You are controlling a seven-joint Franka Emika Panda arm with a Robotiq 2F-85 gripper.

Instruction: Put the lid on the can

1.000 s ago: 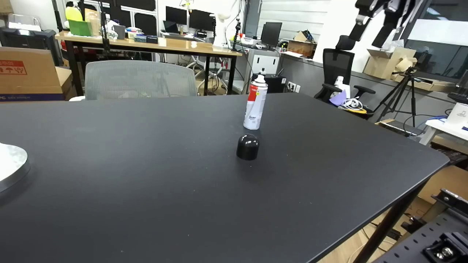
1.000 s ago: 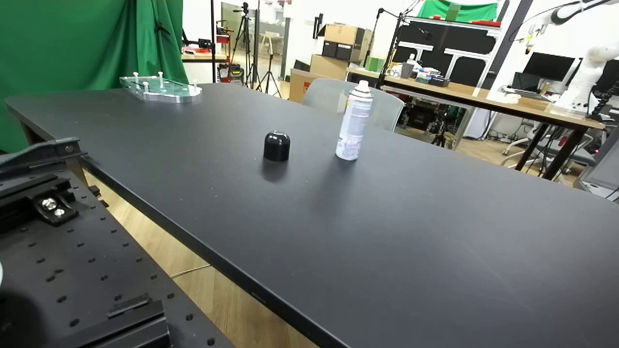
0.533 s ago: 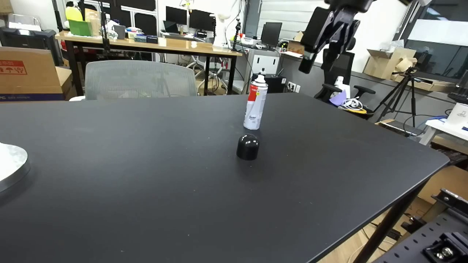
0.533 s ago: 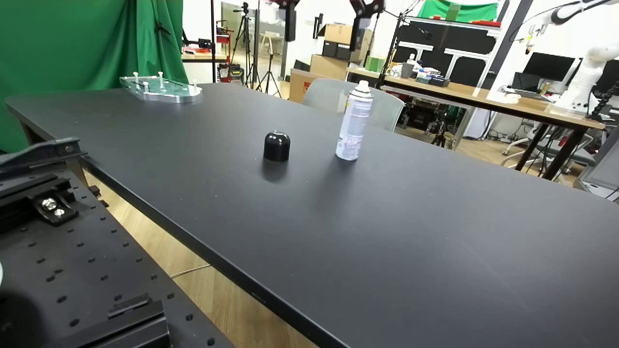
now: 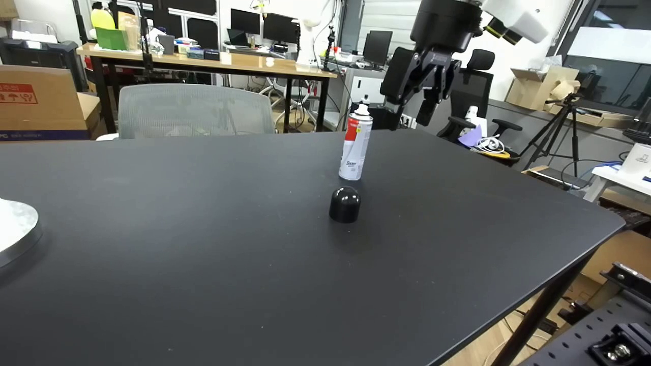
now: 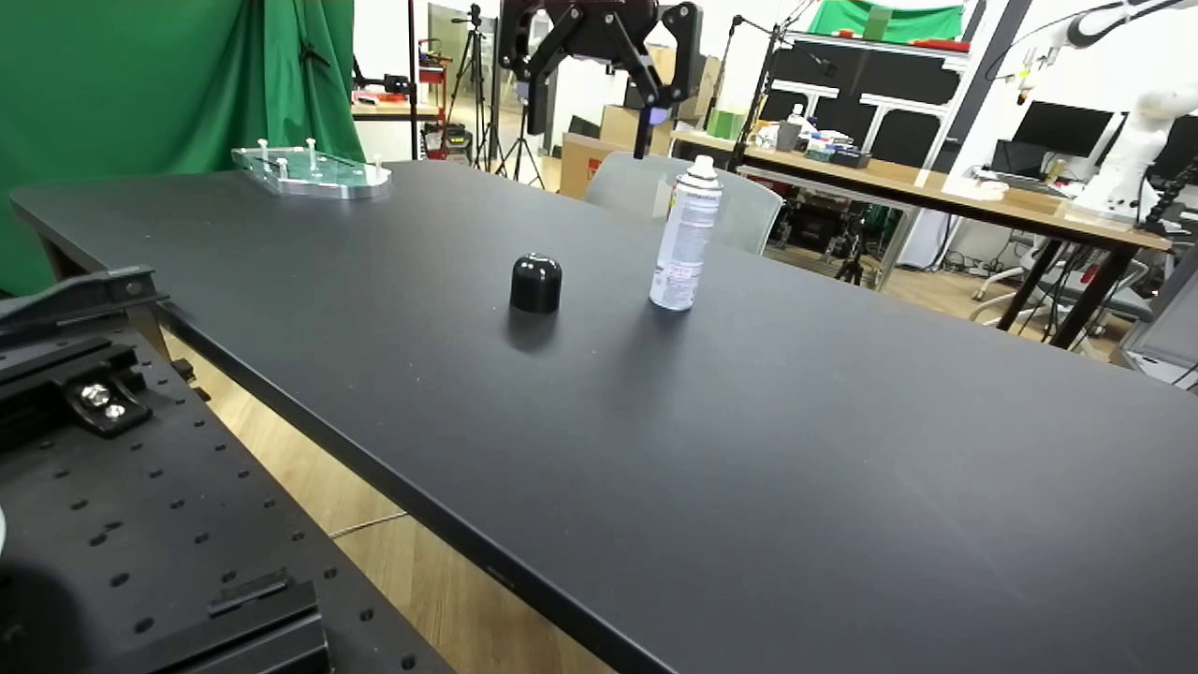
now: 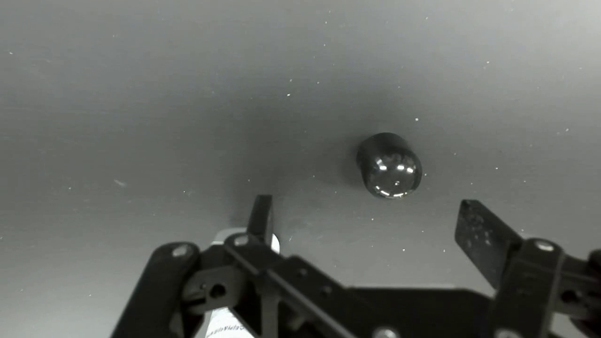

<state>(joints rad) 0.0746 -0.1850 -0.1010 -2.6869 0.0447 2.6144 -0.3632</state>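
On the broad matte-black table [image 5: 203, 284], a short, glossy black dome-shaped lid [image 5: 345, 205] sits with its rounded top upward, near a slim white cylindrical spray can [image 5: 354, 152] with a red label band and a white nozzle. The can stands upright, apart from the lid: in an exterior view it stands just past twelve o'clock from it, and in an exterior view the can [image 6: 688, 234] stands at about three o'clock from the lid [image 6: 535, 284]. The black, jointed, two-fingered gripper [image 7: 366, 200] hangs above the table with its fingers [image 7: 481, 234] spread wide; in both exterior views it is higher than the lid, toward one o'clock from it, and apart from lid and can alike. In the wrist view, the lid shows at one o'clock from the middle of the gap between the fingertips, while the can appears at eight o'clock from the lid, partly hidden behind a finger, with only pieces of its pale surface showing. Toward ten o'clock in an exterior view, a flat clear plate [image 6: 328, 192] with a silvery edge rests on the table before a green cloth curtain [image 6: 168, 94], and a black perforated board [image 6: 234, 524] sits at eight o'clock. In an exterior view a grey mesh-backed chair [image 5: 196, 112] stands at ten o'clock.
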